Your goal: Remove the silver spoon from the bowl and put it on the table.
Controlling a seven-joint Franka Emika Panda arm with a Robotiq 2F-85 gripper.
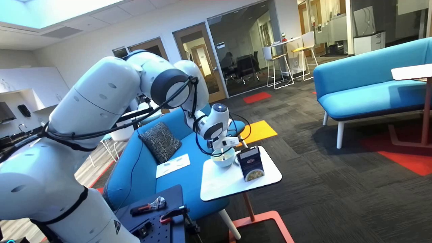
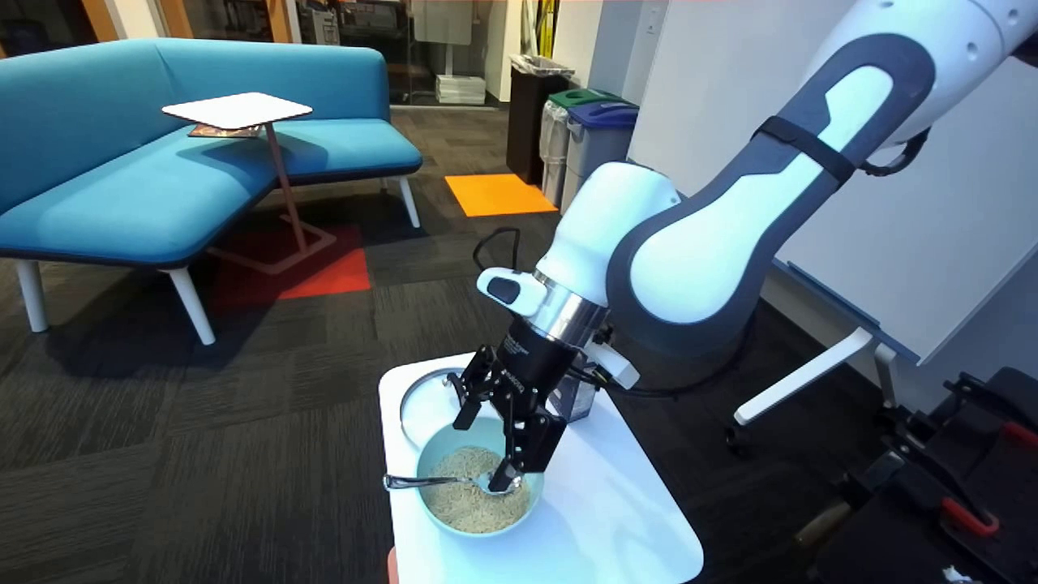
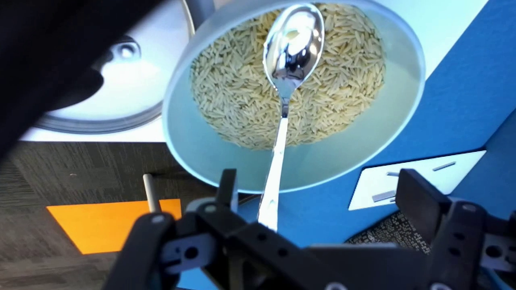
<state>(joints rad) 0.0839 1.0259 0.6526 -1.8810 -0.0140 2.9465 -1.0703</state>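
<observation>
The silver spoon (image 3: 284, 108) lies across a pale blue bowl (image 3: 363, 121) of rice-like grains. Its head is over the grains and its handle crosses the rim. An exterior view also shows the spoon (image 2: 434, 481) and bowl (image 2: 430, 458); the bowl (image 1: 223, 162) stands on the small white table (image 1: 216, 184). My black gripper (image 2: 484, 448) is above the bowl, tilted, with one finger covering part of the spoon's head end. In the wrist view the gripper (image 3: 318, 179) is open and empty. The handle shows between its fingers, nearer the left one; its end is hidden behind the gripper.
A round lid with a knob (image 3: 139, 86) lies beside the bowl on the table, also seen in an exterior view (image 2: 426, 410). A dark box (image 1: 251, 163) stands on the table near the gripper. A blue sofa (image 1: 189, 145) adjoins the table.
</observation>
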